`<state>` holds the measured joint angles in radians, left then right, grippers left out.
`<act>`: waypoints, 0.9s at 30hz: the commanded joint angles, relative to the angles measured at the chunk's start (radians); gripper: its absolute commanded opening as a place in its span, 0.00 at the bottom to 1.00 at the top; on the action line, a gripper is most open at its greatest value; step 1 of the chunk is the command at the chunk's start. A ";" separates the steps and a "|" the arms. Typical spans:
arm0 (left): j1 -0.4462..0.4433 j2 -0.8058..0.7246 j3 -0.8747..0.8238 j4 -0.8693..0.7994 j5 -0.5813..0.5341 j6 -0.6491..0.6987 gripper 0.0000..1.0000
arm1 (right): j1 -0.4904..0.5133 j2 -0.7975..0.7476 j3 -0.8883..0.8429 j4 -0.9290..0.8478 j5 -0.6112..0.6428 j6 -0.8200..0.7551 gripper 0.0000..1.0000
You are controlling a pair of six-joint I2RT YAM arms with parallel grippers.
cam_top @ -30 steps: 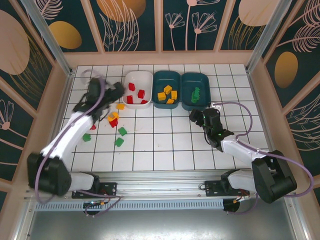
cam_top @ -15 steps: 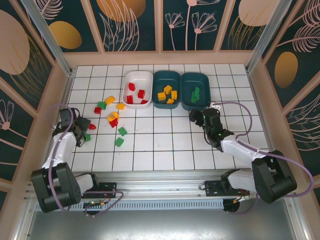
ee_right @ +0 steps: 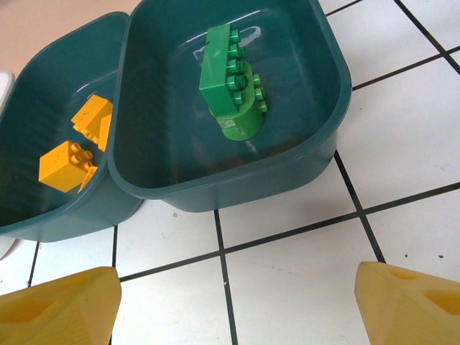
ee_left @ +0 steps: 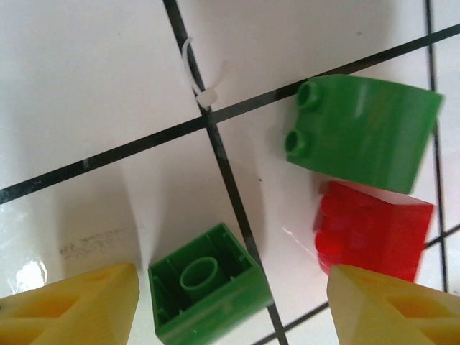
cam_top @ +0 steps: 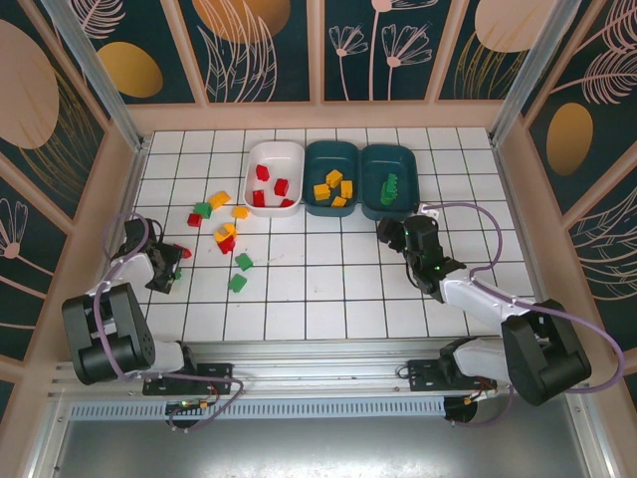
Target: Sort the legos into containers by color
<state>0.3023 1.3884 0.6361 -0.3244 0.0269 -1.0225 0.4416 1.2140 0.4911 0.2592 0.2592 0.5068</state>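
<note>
Legos [cam_top: 227, 236] scattered, left gripper [ee_left: 233, 277] straddling green lego [ee_left: 208, 291]

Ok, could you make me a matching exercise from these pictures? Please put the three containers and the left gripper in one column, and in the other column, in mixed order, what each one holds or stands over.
Column A
1. white container
2. middle teal container
3. right teal container
4. left gripper

Column B
a. green legos inside
b. open over a loose green brick on the tiles
c. red legos inside
d. yellow-orange legos inside

Pairs: 1-c, 2-d, 3-a, 4-b
</note>
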 commanded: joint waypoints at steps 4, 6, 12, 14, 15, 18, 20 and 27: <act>0.008 0.024 -0.011 0.047 0.021 -0.017 0.69 | 0.008 -0.019 0.001 0.026 0.004 -0.005 0.85; 0.009 0.045 -0.005 0.048 0.030 -0.018 0.69 | 0.008 -0.014 0.001 0.028 0.000 -0.005 0.85; 0.010 0.049 -0.041 0.050 0.023 -0.045 0.66 | 0.009 -0.027 0.004 0.000 0.067 -0.011 0.85; 0.009 0.035 -0.055 0.059 0.015 -0.052 0.61 | 0.008 -0.039 -0.003 0.008 0.065 -0.010 0.85; 0.010 0.033 -0.061 0.064 0.016 -0.051 0.58 | 0.008 -0.042 -0.005 0.009 0.062 -0.008 0.85; 0.009 0.037 -0.065 0.070 0.028 -0.043 0.52 | 0.009 -0.037 -0.003 0.010 0.056 -0.006 0.85; 0.009 0.040 -0.064 0.068 0.033 -0.035 0.49 | 0.008 -0.033 0.000 0.008 0.051 -0.007 0.85; 0.008 -0.058 -0.097 0.067 0.093 -0.028 0.37 | 0.008 -0.033 -0.002 0.012 0.048 -0.005 0.85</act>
<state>0.3134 1.3472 0.5762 -0.2760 0.0418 -1.0519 0.4416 1.1942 0.4911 0.2581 0.2871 0.5041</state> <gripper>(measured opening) 0.380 0.848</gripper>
